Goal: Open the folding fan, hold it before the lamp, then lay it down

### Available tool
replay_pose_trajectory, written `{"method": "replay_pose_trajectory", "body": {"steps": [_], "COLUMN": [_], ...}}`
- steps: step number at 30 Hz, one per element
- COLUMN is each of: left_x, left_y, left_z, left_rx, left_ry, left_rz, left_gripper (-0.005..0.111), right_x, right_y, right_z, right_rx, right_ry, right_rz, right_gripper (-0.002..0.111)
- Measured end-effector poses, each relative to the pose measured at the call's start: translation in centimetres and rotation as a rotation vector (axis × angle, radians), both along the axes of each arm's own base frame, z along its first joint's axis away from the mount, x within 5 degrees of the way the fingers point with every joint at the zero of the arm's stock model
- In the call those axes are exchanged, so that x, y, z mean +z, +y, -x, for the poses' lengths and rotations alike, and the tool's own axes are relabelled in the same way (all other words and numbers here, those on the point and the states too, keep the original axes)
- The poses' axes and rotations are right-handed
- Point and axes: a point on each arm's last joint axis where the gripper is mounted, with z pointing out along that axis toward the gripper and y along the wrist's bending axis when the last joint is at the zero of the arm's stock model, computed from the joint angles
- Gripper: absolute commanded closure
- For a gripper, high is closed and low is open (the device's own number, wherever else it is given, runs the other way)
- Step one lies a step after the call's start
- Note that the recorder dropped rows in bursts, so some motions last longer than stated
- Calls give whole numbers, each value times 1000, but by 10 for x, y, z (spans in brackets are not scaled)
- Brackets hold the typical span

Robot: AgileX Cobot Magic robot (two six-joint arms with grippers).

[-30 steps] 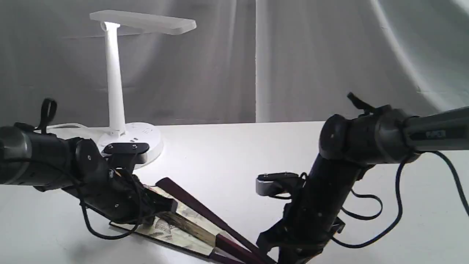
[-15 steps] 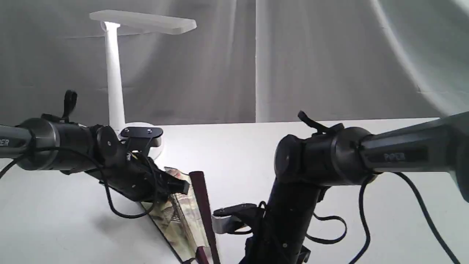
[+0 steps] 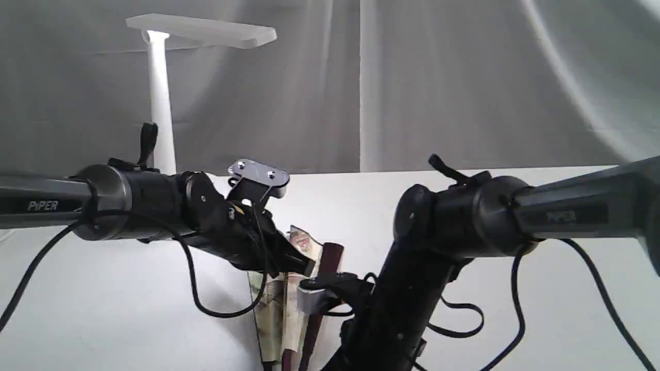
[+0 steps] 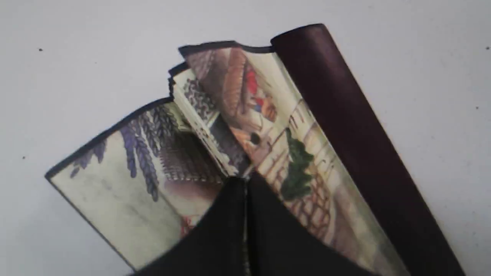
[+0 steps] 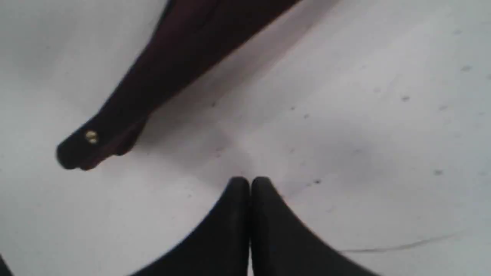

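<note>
At the far left a white lamp [image 3: 160, 103] stands at the back of a white table [image 3: 77, 309], its flat head pointing right, with a grey curtain [image 3: 464, 77] behind it. The black left arm [image 3: 129, 206] reaches in from the left edge, passing in front of the lamp's stem.

Its left gripper [image 4: 245, 182] is clenched on the fan [image 4: 215, 126], with the fingertips pinching the painted paper pleats. The fan is only partly spread, a few folds showing red and brown houses and a green tree. A dark guard stick [image 4: 345, 134] runs along one side.

In the exterior view the fan is held low at the table, to the right of the lamp and nearer the camera. Its wide end is at the gripper and its narrow end runs below the frame.

The right arm [image 3: 515, 221] comes in from the right edge and bends down just beside the fan. The right gripper [image 5: 250, 182] is clenched on nothing, fingertips pressed together over bare table. The fan's pivot end, with a brass rivet [image 5: 91, 136], lies near the tips but apart from them.
</note>
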Motion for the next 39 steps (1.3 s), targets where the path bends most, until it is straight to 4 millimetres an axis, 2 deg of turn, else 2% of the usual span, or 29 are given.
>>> {"method": "replay_pose_trajectory", "body": {"steps": [5,9,13,17,23,31,39], "left_x": [26,60,88,98,86,29,10], "left_y": [1,3,5,6,3,-20,-22], "left_z": [4,10,20,26,26,22,17], "left_rx": [-45,-74,-99,-117,-102,-148,-133], "left_ry": [-27,-65,-68,-47,8,50,36], "left_rz": [-15,-11,0,1,30,10,-3], "left_gripper": [107,107,107,107,107,107,107], "right_x": [1,4,10,17,19,18,15], "right_y": [-24,-40,-44,-42,-40,-41,-43], "right_z": [-19,-31,-39,-45,-47,-51,-53], "right_rx": [-111,-188,-234,-273,-302,-330,-332], "right_ry": [-1,4,-2,-8,-14,-41,-69], "right_rz": [-27,-94,-223,-337,-371,-362,-323], "right_gripper": [108,108,108,108,108,108,108]}}
